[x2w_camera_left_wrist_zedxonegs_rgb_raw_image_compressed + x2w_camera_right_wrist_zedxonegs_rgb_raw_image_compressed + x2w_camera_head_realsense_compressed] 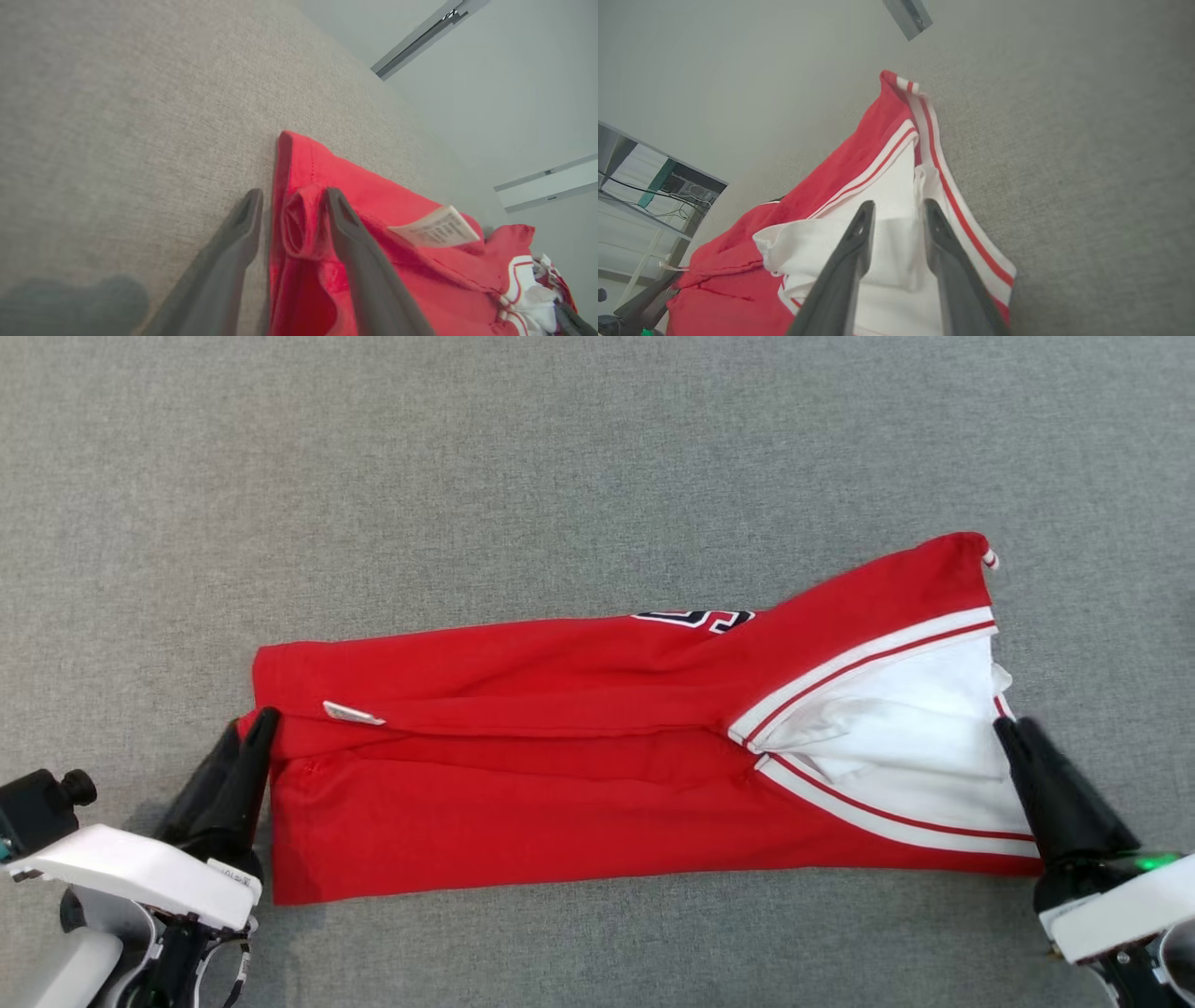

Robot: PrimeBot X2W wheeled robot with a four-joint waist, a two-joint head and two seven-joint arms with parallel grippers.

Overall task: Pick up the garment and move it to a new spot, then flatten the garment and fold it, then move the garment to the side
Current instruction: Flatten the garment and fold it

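Note:
The red garment (560,775) lies folded into a long band across the grey table, with white striped trim and a white inner side (915,747) at its right end and a small label (351,712) near its left end. My left gripper (250,726) is at the band's left edge; in the left wrist view its fingers (294,205) are open and straddle a rolled red hem (301,226), with a sliver of table showing beside one finger. My right gripper (1013,735) is at the right edge, and its fingers (896,212) stand open over the white fabric (896,186).
The grey cloth-covered table (560,457) stretches wide behind and in front of the garment. The right wrist view shows shelving with cables (654,186) beyond the table's far side, and the left wrist view shows a pale wall with rails (420,37).

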